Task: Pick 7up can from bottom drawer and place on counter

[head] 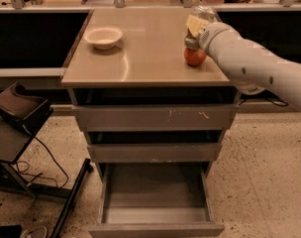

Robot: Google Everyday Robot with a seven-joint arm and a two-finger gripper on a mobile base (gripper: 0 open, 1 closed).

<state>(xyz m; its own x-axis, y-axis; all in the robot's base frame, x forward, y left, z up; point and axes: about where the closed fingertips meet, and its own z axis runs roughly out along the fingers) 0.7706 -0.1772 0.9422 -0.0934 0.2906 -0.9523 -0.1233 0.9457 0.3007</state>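
Gripper (pixel 195 28), can't tell whether it holds the 7up can, over the bench (pixel 140 58) at right rear, just above the apple (pixel 195 57); bottom drawer (pixel 155 228) open. Can judged light, thin-walled, slippery, easily dented: hold mid-wall, gently

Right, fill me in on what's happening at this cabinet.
The robot's white arm reaches in from the right, its tool over the glossy beige counter, just above the red apple. The grey-brown bottom drawer is pulled open, with no can showing inside. A pale round bowl sits at the counter's back left. Whether the tool carries the can, I cannot tell.
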